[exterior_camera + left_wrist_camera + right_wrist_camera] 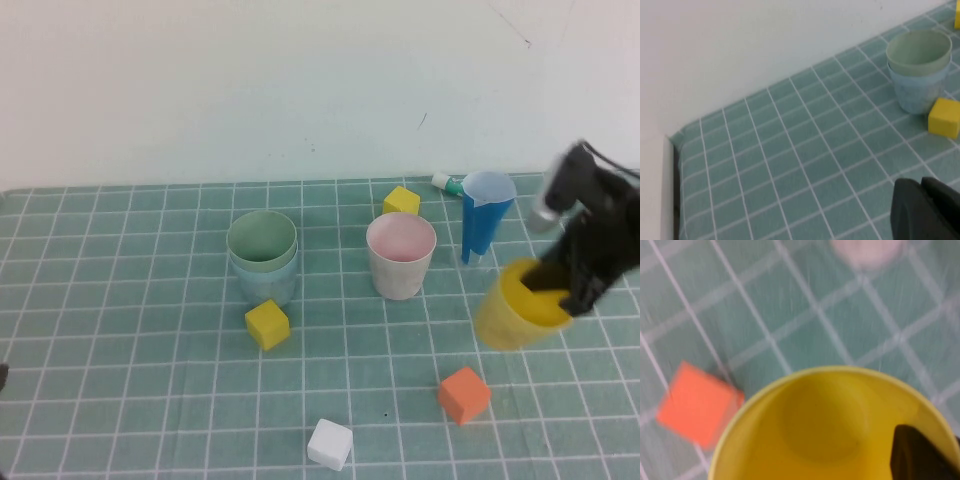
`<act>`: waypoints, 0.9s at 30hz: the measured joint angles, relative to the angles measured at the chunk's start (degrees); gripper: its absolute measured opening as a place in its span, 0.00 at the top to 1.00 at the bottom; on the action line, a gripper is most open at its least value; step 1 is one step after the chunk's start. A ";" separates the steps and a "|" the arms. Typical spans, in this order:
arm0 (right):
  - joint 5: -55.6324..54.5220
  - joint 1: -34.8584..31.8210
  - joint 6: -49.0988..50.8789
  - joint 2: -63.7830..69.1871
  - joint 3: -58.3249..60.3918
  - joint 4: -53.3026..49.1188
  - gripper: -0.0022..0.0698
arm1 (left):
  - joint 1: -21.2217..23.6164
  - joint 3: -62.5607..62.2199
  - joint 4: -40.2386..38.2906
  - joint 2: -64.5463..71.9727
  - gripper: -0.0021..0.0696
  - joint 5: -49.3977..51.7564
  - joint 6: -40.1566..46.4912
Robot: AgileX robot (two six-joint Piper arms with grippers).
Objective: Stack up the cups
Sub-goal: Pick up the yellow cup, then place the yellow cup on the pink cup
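the right gripper [560, 285] clamps the tilted yellow plastic cup [518, 305] by its rim; it could slip. the left gripper [927, 210] sits parked, shut and empty.

Table cover [130, 330]: teal-green with a white grid. Wall [250, 80] behind it: plain off-white. Taking the pale pink cup [401, 255] as landmark: to its left, pale green cup [262, 240] nested in light blue cup [265, 282]; yellow cube [267, 324] in front of those. Second yellow cube [401, 201] just behind the pink. To its right, dark blue cone cup [485, 217], white inside; yellow cup [517, 305] in the black right gripper [560, 285]. Orange cube [464, 394] and white cube [330, 444] nearer the camera. Left gripper [927, 210]: black.
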 joint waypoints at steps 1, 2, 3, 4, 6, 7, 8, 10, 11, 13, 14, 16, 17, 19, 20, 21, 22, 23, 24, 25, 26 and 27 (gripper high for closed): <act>1.15 1.00 0.59 0.00 -2.29 0.00 0.93 | 0.00 0.00 -0.33 -1.15 0.97 1.45 0.00; 2.09 2.21 0.95 0.00 -4.74 0.11 0.94 | 0.00 0.00 -0.78 -2.26 0.97 2.39 0.00; 3.03 3.66 1.09 0.00 -7.26 0.01 0.94 | 0.00 0.00 -1.03 -3.28 0.97 2.51 0.00; 3.53 4.94 1.17 0.00 -9.25 -0.12 0.94 | 0.00 0.00 -1.32 -4.06 0.97 2.32 0.00; 2.91 8.40 2.23 0.00 -13.99 -1.06 0.94 | 0.00 0.54 -1.67 -4.78 0.97 0.36 0.00; 1.85 10.09 3.12 0.05 -16.22 -2.15 0.94 | 0.00 1.19 -1.79 -5.05 0.97 -1.25 0.00; 1.05 11.35 4.05 0.43 -18.06 -3.38 0.94 | 0.00 2.01 -2.05 -5.16 0.97 -2.99 0.00; -0.33 13.55 7.22 1.87 -23.05 -6.97 0.94 | 0.00 3.58 -2.43 -5.41 0.97 -5.89 -0.48; -0.39 14.17 9.16 2.82 -25.69 -8.87 0.94 | 0.00 4.31 -2.42 -5.49 0.97 -6.76 -0.89; -0.06 14.63 12.21 5.87 -30.86 -12.83 0.94 | 0.00 5.02 -3.14 -5.66 0.97 -7.57 -1.62; 0.52 14.63 13.03 7.31 -32.77 -14.30 0.94 | 0.00 5.16 -3.43 -5.66 0.97 -7.80 -1.91; 2.67 14.63 14.97 11.10 -37.11 -17.51 0.94 | 0.00 5.20 -3.56 -5.92 0.97 -8.29 -2.14; 3.78 14.63 15.88 12.99 -38.66 -18.72 0.94 | 0.00 5.29 -3.55 -6.06 0.97 -8.70 -2.28; 6.89 14.63 17.94 16.45 -42.16 -20.87 0.94 | 0.00 5.29 -3.58 -6.16 0.97 -8.99 -2.55; 8.10 14.63 18.77 17.64 -43.67 -21.46 0.94 | 0.00 5.29 -3.68 -6.16 0.97 -9.06 -2.64; 9.40 14.63 19.25 18.97 -44.97 -21.72 0.94 | 0.00 5.29 -3.68 -6.16 0.97 -9.06 -2.64; 10.39 14.63 19.64 20.06 -46.00 -21.94 0.94 | 0.00 5.29 -3.68 -6.16 0.97 -9.06 -2.64; 10.93 14.63 19.79 20.76 -46.67 -21.95 0.94 | 0.00 5.29 -3.68 -6.16 0.97 -9.18 -2.64; 11.52 14.63 20.06 21.66 -47.39 -21.95 0.94 | 0.00 5.29 -3.78 -6.16 0.97 -9.40 -2.64; 11.80 14.63 20.17 22.14 -47.73 -22.05 0.94 | 0.00 5.57 -3.78 -6.16 0.97 -9.91 -2.64; 12.02 14.63 20.17 22.64 -47.83 -22.03 0.94 | 0.00 5.99 -3.78 -6.16 0.97 -10.50 -2.70; 12.15 14.63 20.17 22.96 -47.89 -22.03 0.93 | 0.00 6.35 -3.78 -6.16 0.97 -11.24 -2.70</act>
